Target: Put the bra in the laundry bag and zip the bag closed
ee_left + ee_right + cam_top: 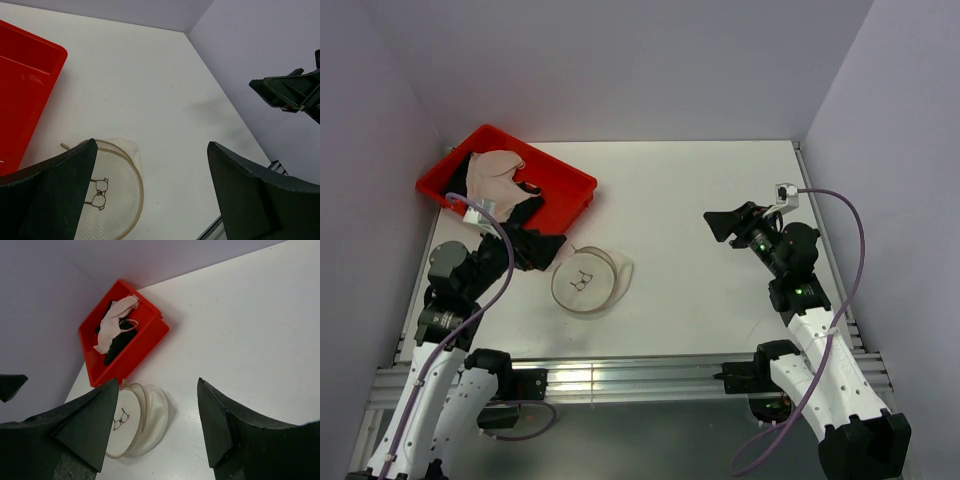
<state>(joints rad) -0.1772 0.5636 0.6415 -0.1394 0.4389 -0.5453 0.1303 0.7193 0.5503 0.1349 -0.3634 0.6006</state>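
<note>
The laundry bag (588,282) is a small round white mesh bag with a black bra outline on its face. It lies on the table just in front of the red tray (578,203). It also shows in the left wrist view (117,185) and the right wrist view (150,415). A beige bra (495,175) lies in the tray with a black garment (525,212); the bra also shows in the right wrist view (112,325). My left gripper (542,245) is open and empty, just left of the bag. My right gripper (723,224) is open and empty, well right of the bag.
The red tray sits at the far left corner against the left wall and shows in both wrist views (25,90) (140,347). Lilac walls close the table at the back and on both sides. A metal rail runs along the near edge (620,375).
</note>
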